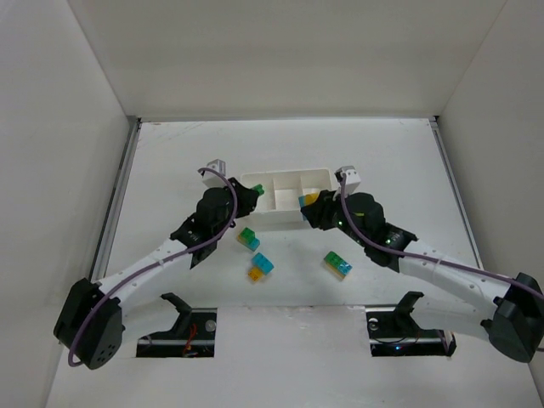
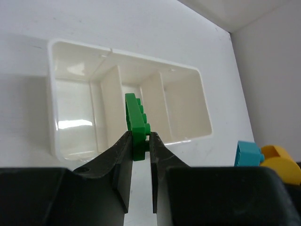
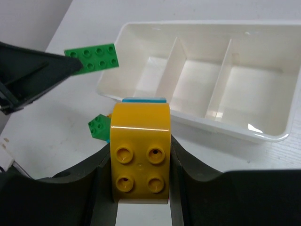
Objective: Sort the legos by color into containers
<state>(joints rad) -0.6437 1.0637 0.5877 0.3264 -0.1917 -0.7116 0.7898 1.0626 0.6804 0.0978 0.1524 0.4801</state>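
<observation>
I've got a glossy white plastic tray (image 3: 263, 136), a smooth shiny yellow brick (image 3: 140, 155), a studded green plate (image 3: 92, 57), matt black fingers (image 3: 84, 188).

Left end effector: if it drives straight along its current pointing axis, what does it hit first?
Most likely the white tray. The left end effector is shut on a green lego plate that sticks out ahead, so the plate would probably touch first, near the middle compartment. Depth is unclear.

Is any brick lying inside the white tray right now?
No, the right wrist view shows all three compartments of the white tray with bare floors and no brick inside.
</observation>
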